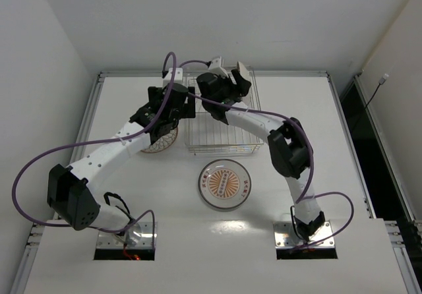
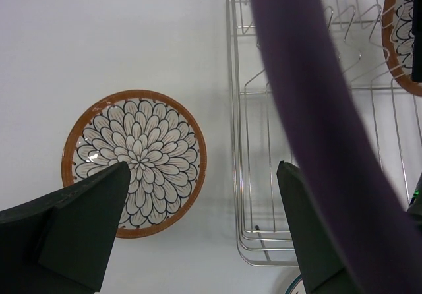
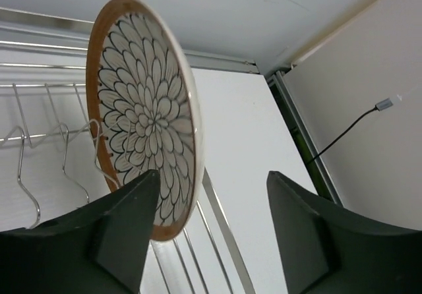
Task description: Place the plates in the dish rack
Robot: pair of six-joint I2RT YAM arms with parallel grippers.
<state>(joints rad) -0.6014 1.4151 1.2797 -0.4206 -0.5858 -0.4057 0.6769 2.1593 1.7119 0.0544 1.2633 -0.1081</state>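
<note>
The silver wire dish rack (image 1: 245,130) sits at the table's far middle. A brown-rimmed plate with a petal pattern (image 3: 142,119) stands upright on edge in it, and its edge shows in the left wrist view (image 2: 403,37). My right gripper (image 3: 212,178) is open beside that plate's lower rim and holds nothing; it hangs over the rack's far end (image 1: 227,80). A second petal plate (image 2: 135,162) lies flat left of the rack (image 2: 232,142). My left gripper (image 2: 203,175) is open above the bare table between them. The orange medallion plate (image 1: 224,184) lies flat in front of the rack.
A purple cable (image 2: 310,109) hangs across the left wrist view over the rack. The table's raised metal edge (image 1: 217,73) runs just behind the rack. A wall and a black cable (image 3: 349,132) stand to the right.
</note>
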